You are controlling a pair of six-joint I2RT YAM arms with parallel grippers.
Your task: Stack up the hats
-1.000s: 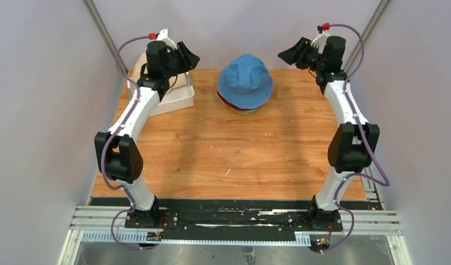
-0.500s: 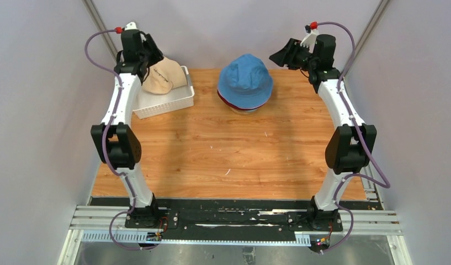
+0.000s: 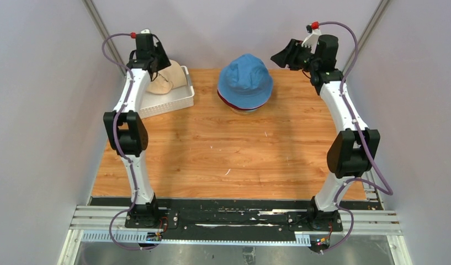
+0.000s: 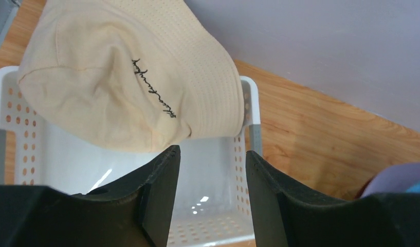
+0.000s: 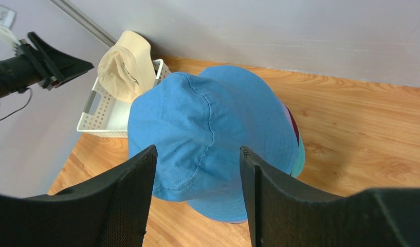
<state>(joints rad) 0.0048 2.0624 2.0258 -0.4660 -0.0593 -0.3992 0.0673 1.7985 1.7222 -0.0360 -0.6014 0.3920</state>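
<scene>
L gripper (image 4: 212,163) hangs over the far-left corner of the wooden table (image 3: 228,149). Jaws are apart w/ nothing between them, and the black fingers (image 4: 159,195) point down at the white plastic mesh basket (image 4: 249,128). The soft beige cloth bucket hat (image 4: 110,77), w/ a line of dark script on its side, lies slumped over the basket's far end, part of it hanging past the rim. In the wrist view the hat's edge sits just beyond the fingertips; can't tell if they touch.

R gripper (image 5: 197,150) is also released & empty. It's held in the air just right of the stack at the table's far middle, pointing at it w/o touching. The blue cloth bucket hat (image 5: 207,134) tops the stack, crown up. Under it, brim edges of a lavender hat (image 5: 286,110), a dark red hat (image 5: 295,131) & a teal hat (image 5: 300,157) peek out on one side. Stack & basket stand apart, w/ bare wood between.
</scene>
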